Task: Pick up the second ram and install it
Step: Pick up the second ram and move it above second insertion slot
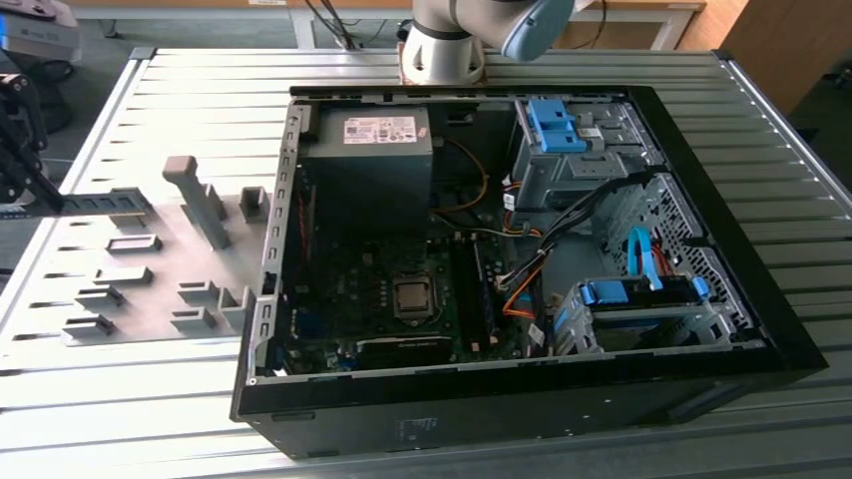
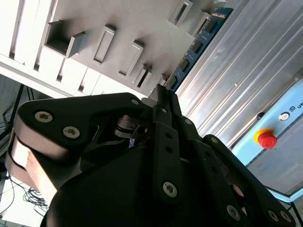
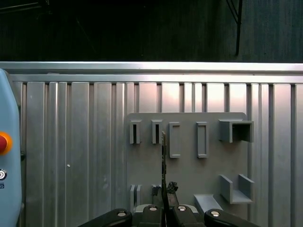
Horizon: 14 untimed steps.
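One ram [image 1: 107, 205], thin and probably light, stiff yet fragile, is pinched near its middle in the narrow jaws over the grey plate [image 1: 171, 226] on the table [image 1: 200, 90], toward the exterior view's left of the case [image 1: 533, 419]. Best held by bare board, not chips or contacts.

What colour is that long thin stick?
The second ram is blue with dark chips; second wrist view.

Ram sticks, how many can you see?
1. The gripper holds the second ram over the grey holder plate. Another could be hidden in the dark slots inside the computer case; I cannot tell.
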Motion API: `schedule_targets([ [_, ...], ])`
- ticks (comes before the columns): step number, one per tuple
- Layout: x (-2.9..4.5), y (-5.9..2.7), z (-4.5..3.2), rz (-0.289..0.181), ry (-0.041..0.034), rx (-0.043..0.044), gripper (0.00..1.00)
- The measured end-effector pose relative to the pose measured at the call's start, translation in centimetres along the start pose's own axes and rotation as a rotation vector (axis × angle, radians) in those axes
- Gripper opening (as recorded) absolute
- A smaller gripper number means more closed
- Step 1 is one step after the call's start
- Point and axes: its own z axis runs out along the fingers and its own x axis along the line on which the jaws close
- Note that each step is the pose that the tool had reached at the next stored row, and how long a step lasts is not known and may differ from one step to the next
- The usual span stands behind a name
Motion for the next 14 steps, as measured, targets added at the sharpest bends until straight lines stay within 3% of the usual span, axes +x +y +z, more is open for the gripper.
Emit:
schedule_targets([
  [14, -0.01, 0.00, -0.75, 0.000, 0.0000, 0.0000, 0.14],
])
